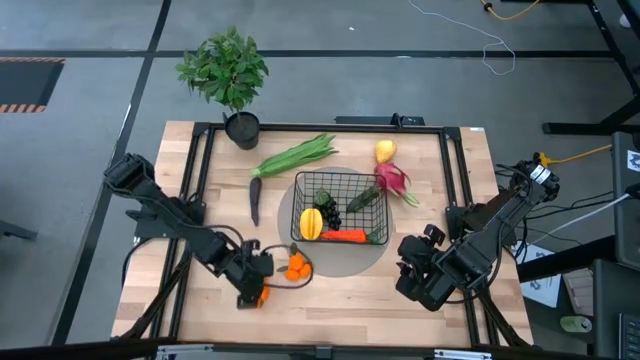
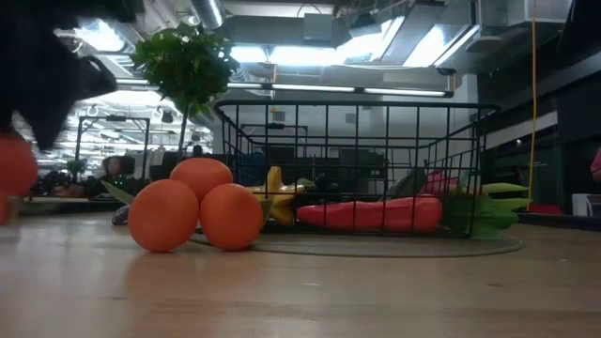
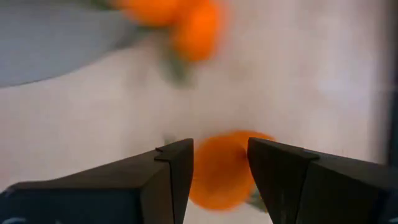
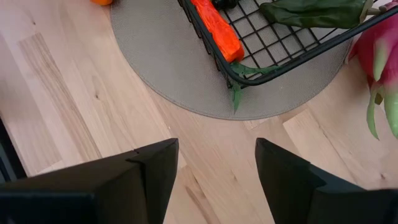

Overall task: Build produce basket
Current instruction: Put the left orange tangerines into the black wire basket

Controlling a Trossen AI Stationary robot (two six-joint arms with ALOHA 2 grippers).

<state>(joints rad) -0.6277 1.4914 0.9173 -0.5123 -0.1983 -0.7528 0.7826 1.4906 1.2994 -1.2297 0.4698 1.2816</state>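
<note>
The black wire basket point(image 1: 340, 207) stands on a round grey mat point(image 1: 350, 262) mid-table. It holds a yellow star fruit point(image 1: 312, 223), dark grapes point(image 1: 328, 210), a carrot point(image 4: 216, 28) and a green piece. A green stalk bundle point(image 1: 295, 155), a yellow fruit point(image 1: 385, 151) and a pink dragon fruit point(image 1: 393, 180) lie on the table beyond it. Three tangerines point(image 2: 197, 211) rest at the mat's near left edge. My left gripper point(image 1: 255, 291) is just nearer than them, shut on one more tangerine point(image 3: 217, 171). My right gripper point(image 4: 217, 180) hovers open near the mat's right side, nothing between its fingers. My left gripper pinches a single tangerine by its two opposite sides point(image 3: 198, 174) between its two fingers. The fingers point(image 3: 177, 168) slant down from the table's left. In the low view the tangerine point(image 2: 14, 164) hangs clear of the tabletop under the dark gripper.
A leafy potted plant point(image 1: 228, 75) stands at the far left corner. A dark purple vegetable point(image 1: 255, 198) lies left of the basket. Black frame rails point(image 1: 195, 170) run along the table's edges. Bare wood lies along the near edge point(image 1: 340, 310).
</note>
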